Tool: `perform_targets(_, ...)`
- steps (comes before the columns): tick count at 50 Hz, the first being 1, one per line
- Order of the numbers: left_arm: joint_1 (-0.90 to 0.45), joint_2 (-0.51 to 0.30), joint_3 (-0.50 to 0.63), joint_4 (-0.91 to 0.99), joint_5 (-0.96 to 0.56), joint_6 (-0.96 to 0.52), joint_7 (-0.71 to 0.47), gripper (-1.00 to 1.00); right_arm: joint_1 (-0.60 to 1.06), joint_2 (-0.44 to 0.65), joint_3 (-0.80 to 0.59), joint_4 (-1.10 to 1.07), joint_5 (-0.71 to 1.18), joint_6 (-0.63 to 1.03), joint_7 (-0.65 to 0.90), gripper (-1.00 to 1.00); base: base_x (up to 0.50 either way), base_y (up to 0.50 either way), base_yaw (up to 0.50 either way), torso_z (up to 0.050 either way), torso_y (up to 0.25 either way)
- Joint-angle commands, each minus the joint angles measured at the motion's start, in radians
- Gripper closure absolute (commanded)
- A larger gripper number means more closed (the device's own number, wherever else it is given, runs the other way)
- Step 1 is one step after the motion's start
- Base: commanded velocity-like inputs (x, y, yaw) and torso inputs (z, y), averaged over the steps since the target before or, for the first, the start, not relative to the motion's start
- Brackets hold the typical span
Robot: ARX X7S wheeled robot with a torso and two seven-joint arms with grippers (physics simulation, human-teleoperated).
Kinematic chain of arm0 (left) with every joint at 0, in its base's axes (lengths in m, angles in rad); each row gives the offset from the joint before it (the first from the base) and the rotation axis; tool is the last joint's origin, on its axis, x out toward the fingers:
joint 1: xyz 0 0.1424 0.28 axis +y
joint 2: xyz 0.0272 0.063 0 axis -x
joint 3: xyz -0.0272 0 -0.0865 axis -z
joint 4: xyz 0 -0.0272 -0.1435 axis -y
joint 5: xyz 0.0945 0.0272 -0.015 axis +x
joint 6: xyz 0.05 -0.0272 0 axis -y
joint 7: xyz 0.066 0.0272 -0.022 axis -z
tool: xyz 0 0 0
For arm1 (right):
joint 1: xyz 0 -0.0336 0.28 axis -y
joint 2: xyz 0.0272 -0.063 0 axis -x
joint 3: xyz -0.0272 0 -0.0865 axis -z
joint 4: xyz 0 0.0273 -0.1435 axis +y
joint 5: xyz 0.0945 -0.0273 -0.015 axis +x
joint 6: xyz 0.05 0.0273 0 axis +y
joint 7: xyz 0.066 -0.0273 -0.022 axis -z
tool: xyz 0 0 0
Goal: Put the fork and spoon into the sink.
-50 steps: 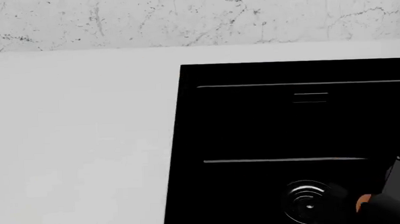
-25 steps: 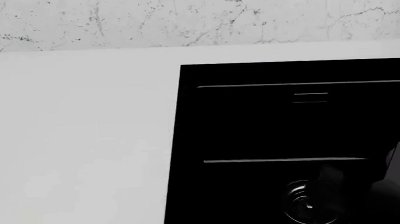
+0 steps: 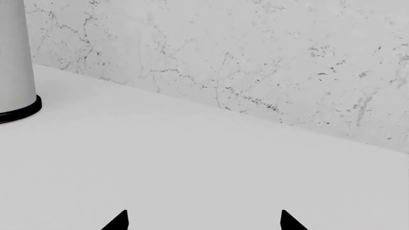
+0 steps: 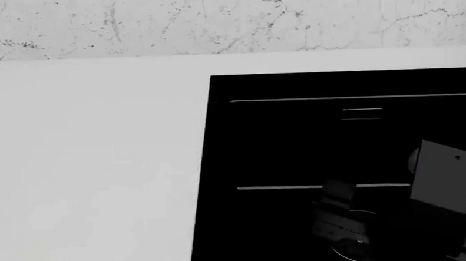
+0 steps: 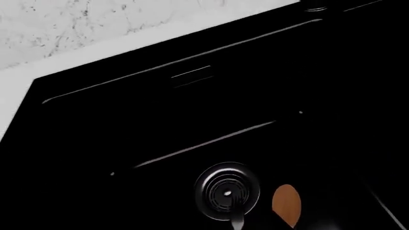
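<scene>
1. Marbled wall behind, white countertop around black sink.
2. Right gripper over the basin near the drain ring; jaw state impossible to tell.
3. Left gripper spread over bare counter, holding nothing.
4. Spoon lying in the sink beside the drain.
5. Fork partly visible, over the drain's edge.
6. Probably light, stiff, slim cutlery: best pinched mid-handle.

Grey boxy right arm; black pointed left end effector fingertips
</scene>
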Motion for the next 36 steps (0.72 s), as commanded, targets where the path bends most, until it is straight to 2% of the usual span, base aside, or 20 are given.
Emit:
perform_targets(1,0.001,0.001,-0.002,-0.003,-0.002,0.004,0.003,-1.00,0.013,0.032,-0.004,-0.200,-0.082,0.012,0.108,-1.00,0.00,0.00,0.00,0.000,0.000)
perform_targets(16,0.010,0.004,0.002,0.009,-0.001,0.001,-0.002,-1.00,-0.032,0.033,-0.038,-0.555,-0.332,0.056,0.385,-1.00,0.00,0.00,0.00,0.000,0.000)
perform_targets(25,-0.003,0.015,0.038,0.016,0.017,-0.005,-0.007,-1.00,-0.115,0.037,-0.050,-0.675,-0.496,0.094,0.461,-1.00,0.00,0.00,0.00,0.000,0.000)
perform_targets(27,-0.012,0.017,0.048,0.012,0.020,-0.009,-0.006,-1.00,-0.090,0.041,-0.098,-0.675,-0.526,0.088,0.461,-1.00,0.00,0.00,0.00,0.000,0.000)
perform_targets(30,-0.020,0.017,0.056,0.018,0.020,-0.016,-0.010,-1.00,0.028,0.065,-0.239,-0.675,-0.552,0.029,0.461,-1.00,0.00,0.00,0.00,0.000,0.000)
perform_targets(32,-0.048,-0.003,0.052,0.040,-0.015,-0.062,-0.036,-1.00,0.135,0.081,-0.361,-0.675,-0.566,-0.022,0.461,-1.00,0.00,0.00,0.00,0.000,0.000)
perform_targets(35,-0.030,0.020,0.069,0.010,0.023,-0.021,-0.011,-1.00,0.289,0.092,-0.546,-0.675,-0.578,-0.093,0.461,-1.00,0.00,0.00,0.00,0.000,0.000)
perform_targets(36,-0.045,0.006,0.063,0.031,-0.002,-0.051,-0.030,-1.00,0.362,0.099,-0.617,-0.675,-0.573,-0.119,0.461,-1.00,0.00,0.00,0.00,0.000,0.000)
